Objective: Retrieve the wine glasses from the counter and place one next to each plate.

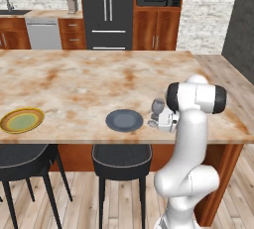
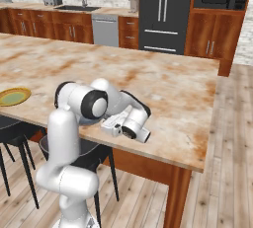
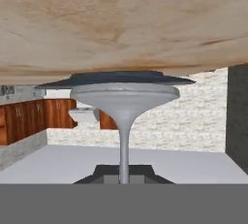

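My jaws (image 1: 155, 122) grip a glass (image 1: 158, 106) by its stem beside the grey plate (image 1: 124, 120); my arm hides them from the right.

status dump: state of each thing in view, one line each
gripper: shut on the wine glass stem, low over the island top
wine glass: held, upright, right beside the grey plate
grey plate: flat on the island top, bare
yellow-rimmed plate: flat on the island top, no glass beside it
fridge: doors shut

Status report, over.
Gripper shut on smoky grey stemmed wine glass, just right of dark slate round plate. Yellow-rimmed plate without glass. Nothing blocking.
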You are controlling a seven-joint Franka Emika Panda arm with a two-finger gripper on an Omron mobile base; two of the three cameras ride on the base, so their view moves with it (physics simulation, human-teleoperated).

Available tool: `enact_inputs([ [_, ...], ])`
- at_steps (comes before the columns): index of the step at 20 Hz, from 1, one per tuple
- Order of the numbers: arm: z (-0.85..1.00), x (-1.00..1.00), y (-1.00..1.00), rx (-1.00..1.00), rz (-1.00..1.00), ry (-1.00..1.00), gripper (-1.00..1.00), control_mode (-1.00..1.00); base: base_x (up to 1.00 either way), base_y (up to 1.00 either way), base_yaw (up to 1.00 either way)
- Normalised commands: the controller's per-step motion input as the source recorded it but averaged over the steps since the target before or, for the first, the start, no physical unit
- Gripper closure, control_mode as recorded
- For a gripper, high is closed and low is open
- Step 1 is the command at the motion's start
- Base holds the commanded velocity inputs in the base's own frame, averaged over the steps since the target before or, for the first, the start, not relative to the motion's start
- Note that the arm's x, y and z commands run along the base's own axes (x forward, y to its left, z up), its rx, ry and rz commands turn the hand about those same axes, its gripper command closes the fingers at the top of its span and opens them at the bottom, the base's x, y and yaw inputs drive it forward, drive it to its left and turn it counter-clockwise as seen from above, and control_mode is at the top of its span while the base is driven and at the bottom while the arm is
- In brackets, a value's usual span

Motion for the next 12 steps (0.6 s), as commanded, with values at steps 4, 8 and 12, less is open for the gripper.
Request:
enact_inputs([
  [4,-0.28,0.15,-0.01,-0.09,0.09,0.00,1.00,-1.00,0.00,0.00,0.00],
  [8,-0.27,0.27,0.00,-0.17,0.01,-0.02,1.00,-1.00,0.00,0.00,0.00],
  [12,-0.15,0.52,0.00,-0.10,0.00,-0.03,1.00,-1.00,0.00,0.00,0.00],
])
